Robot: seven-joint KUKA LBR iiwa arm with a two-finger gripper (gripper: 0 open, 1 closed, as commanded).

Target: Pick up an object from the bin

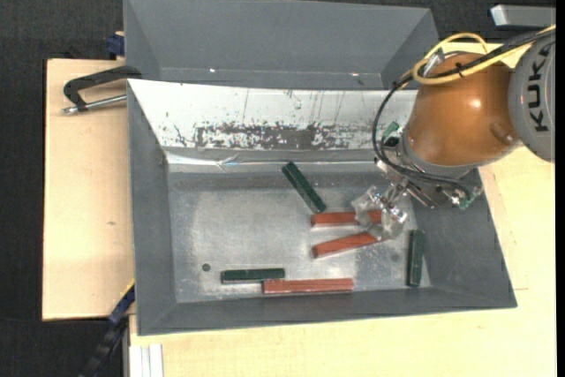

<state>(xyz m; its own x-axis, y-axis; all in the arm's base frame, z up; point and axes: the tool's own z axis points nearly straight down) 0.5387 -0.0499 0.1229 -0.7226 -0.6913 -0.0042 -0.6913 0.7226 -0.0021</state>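
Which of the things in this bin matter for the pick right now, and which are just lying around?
In play: gripper, right of middle; upper red bar and lower red bar, whose right ends lie at it.
Lying about: slanted green bar in the middle; right-hand green bar; front green bar and long red bar by the front wall.

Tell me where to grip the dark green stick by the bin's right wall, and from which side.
Probably the middle of the dark green stick, from straight above, closing across its narrow width. It lies flat, apart from the nearest red stick, with bare floor along its left long side.
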